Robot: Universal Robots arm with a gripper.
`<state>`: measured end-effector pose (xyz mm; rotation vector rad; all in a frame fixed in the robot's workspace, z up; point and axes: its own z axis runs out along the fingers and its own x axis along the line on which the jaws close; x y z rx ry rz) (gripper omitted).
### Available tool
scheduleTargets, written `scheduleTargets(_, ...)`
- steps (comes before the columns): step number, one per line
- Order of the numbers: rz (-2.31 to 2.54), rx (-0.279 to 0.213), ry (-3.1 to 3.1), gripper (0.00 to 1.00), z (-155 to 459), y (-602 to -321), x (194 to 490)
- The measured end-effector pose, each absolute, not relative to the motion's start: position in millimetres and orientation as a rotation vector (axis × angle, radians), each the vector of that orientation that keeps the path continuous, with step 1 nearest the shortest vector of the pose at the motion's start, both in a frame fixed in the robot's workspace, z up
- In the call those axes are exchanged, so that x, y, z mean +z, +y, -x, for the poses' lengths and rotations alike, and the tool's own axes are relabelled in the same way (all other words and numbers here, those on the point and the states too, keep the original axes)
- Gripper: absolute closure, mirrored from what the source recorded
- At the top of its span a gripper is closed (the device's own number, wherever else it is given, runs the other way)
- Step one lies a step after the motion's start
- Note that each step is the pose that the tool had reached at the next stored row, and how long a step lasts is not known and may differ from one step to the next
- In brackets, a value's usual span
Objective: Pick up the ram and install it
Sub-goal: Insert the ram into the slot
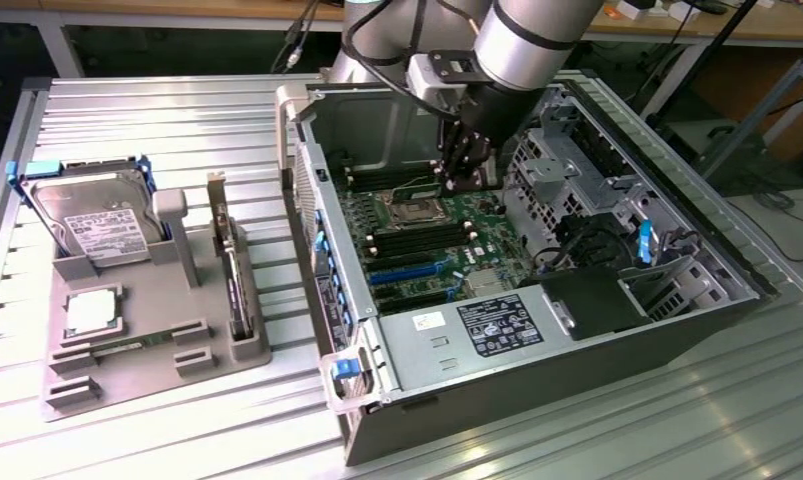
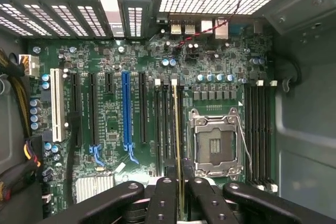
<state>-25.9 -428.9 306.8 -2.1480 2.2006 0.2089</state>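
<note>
I have the gripper (image 2: 180, 184) down inside the open computer case (image 1: 415, 400), upper middle of the exterior frame, with the arm coming in from the top edge. The fingers (image 2: 164, 198) are pinched together on the ram (image 2: 177, 129), clamped on it from both flat sides. I hold it edge-up so the contact edge faces the board and it can drop straight into a slot.

In the wrist view the stick reads as one thin yellow-green line running along the memory slots (image 2: 164, 124), just beside the empty CPU socket (image 2: 216, 140). The line looks parallel to the slot and sits over it. I can't tell from here whether it is seated, touching, or just above. My guess is it's at the alignment or press-in stage, not locked.

The grip is at one end of the stick, which keeps most of its length clear of the fingers.

In the left half of the exterior frame sits the grey parts tray (image 1: 161, 365) on the metal table (image 1: 174, 120), well apart from the case. The hard drive (image 1: 101, 225), the silver processor chip (image 1: 92, 310) and the bracketed expansion card (image 1: 230, 265) are in their holders there, untouched.
</note>
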Motion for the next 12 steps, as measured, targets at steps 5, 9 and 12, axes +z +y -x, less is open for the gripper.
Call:
scheduleTargets(5, 2.159, 0.17, 2.229, 0.85, 26, -429, 303)
scheduleTargets(9, 2.159, 0.159, 2.238, 0.85, 26, -425, 295)
scheduleTargets(12, 2.183, 0.102, 2.269, 0.85, 26, -421, 292)
